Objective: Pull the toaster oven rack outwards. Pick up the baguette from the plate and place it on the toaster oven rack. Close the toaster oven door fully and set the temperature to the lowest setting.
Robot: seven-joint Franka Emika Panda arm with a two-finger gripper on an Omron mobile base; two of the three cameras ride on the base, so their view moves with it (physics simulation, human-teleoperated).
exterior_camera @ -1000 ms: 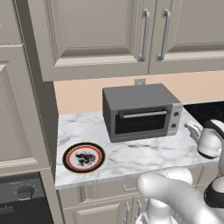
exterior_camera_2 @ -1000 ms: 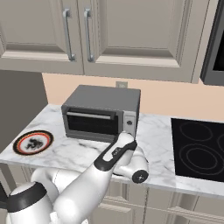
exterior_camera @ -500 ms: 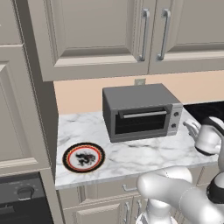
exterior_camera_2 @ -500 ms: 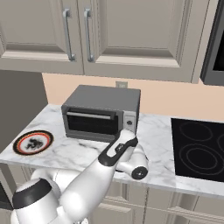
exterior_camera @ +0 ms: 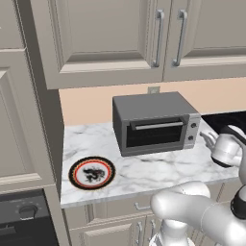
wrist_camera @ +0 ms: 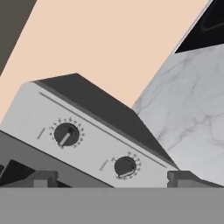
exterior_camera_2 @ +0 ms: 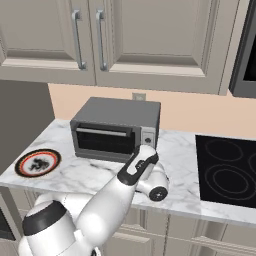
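Pale cabinets (exterior_camera: 110,38) hang above a marbled tabletop (exterior_camera: 158,170) that runs along a peach wall, with a black cooktop (exterior_camera_2: 225,170) set into it at the right end.

The toaster oven (exterior_camera: 153,122) sits toward the back of the tabletop, roughly centred. It is a dark grey box with a lighter control panel (exterior_camera: 193,129) on its right side. The toaster oven door (exterior_camera: 153,133) appears closed and upright, its silver bar handle (exterior_camera: 156,125) running side to side along the top edge. No rack can be seen through the dark glass.

The plate (exterior_camera: 92,172), white in the centre with a black design and a black and orange-red rim, lies at about 8 o'clock from the oven, near the tabletop's front left edge and well apart from the oven. No baguette can be made out on it at this size.

The white arm reaches forward on the oven's right. The gripper (exterior_camera: 207,140) hangs just beside the control panel, at about 4 o'clock from the oven, with its fingers spread wide and holding nothing.

In the hand view the two fingertips (wrist_camera: 41,178) flank the panel's two round knobs (wrist_camera: 66,134). The door handle lies to the gripper's left, at about 10 o'clock in the left base view, its long axis horizontal. By that reading, opening the door is the likely next step, and it calls for a shift leftward.
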